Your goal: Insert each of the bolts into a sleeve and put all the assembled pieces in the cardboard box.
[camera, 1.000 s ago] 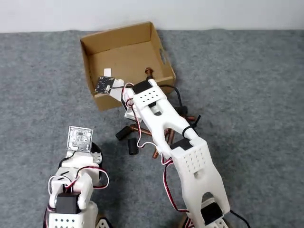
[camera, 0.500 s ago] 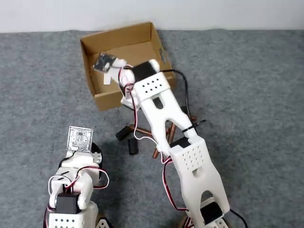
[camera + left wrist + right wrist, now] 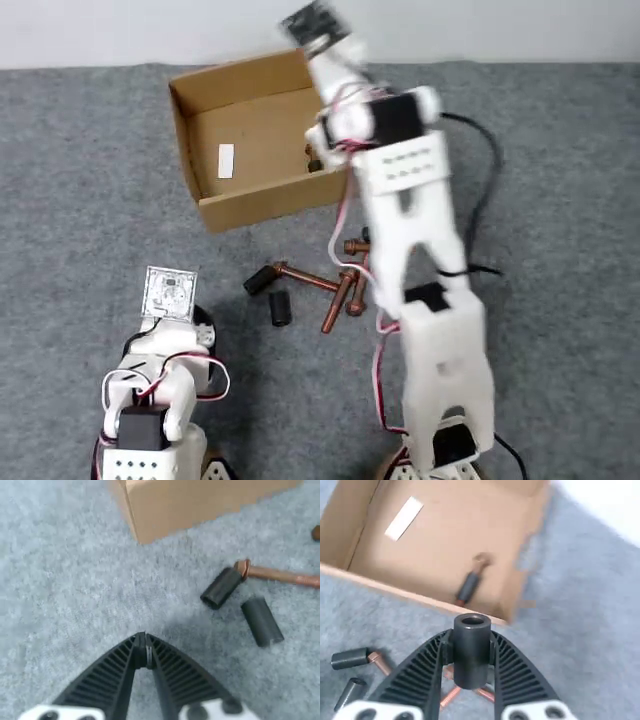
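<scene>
My right gripper (image 3: 471,652) is shut on a black sleeve (image 3: 471,645), held upright above the carpet just outside the cardboard box (image 3: 445,540). One bolt in a sleeve (image 3: 470,585) lies inside the box near its front wall, also seen as the assembled piece (image 3: 313,160) from above. The right arm (image 3: 405,170) stands raised over the box's right wall (image 3: 340,110). My left gripper (image 3: 145,649) is shut on nothing, low over the carpet. Ahead of it lie a bolt (image 3: 221,587) and two loose sleeves (image 3: 261,621).
Copper bolts (image 3: 337,300) lie scattered on the grey carpet in front of the box, beside the two loose sleeves. A white label (image 3: 226,160) is stuck on the box floor. The left arm (image 3: 165,370) sits folded at the near left.
The right arm has risen and swung from the box's front wall, over the box, to above its right wall. The left arm has not moved.
</scene>
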`<state>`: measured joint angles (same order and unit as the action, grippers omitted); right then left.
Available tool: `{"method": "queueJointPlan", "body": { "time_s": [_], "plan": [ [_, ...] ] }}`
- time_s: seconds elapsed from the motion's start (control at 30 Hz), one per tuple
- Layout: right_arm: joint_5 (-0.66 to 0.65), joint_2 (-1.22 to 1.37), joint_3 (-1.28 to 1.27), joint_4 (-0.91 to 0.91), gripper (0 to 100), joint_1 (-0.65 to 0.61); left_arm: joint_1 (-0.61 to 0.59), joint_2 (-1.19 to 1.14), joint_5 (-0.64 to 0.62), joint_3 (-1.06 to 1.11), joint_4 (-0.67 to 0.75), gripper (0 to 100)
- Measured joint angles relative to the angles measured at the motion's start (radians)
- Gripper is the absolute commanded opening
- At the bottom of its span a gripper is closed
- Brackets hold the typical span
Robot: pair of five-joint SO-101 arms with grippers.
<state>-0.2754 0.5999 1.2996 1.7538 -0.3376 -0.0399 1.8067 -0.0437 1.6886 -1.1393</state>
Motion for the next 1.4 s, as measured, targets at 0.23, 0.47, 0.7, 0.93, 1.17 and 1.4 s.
{"method": "queueJointPlan", "body": {
  "time_s": [0.23, 0.47, 0.7, 0.93, 1.17, 1.4],
  "plan": [
    [0.021, -0.468, -0.48, 0.0, 0.8, 0.137, 0.0, 0.0, 0.0, 0.0, -0.021, 1],
    [0.301, -0.982, -1.115, 0.002, 0.8, 0.25, 0.0, 0.0, 0.0, 0.0, -0.021, 1],
    [0.482, -1.349, -1.62, -0.009, 0.8, 0.354, 0.0, 0.0, -0.003, -0.127, -0.049, 1],
    [0.497, -1.669, -1.947, -0.058, 0.8, 0.414, 0.078, -0.069, -0.077, -0.267, -0.129, 1],
    [0.5, -1.979, -2.157, -0.077, 0.8, 0.422, 0.189, -0.468, -0.18, -0.522, -0.14, 1],
    [0.5, -2.156, -2.237, -0.11, 0.8, 0.422, 0.338, -1.046, -0.255, -0.914, -0.239, 1]
  ]
}}
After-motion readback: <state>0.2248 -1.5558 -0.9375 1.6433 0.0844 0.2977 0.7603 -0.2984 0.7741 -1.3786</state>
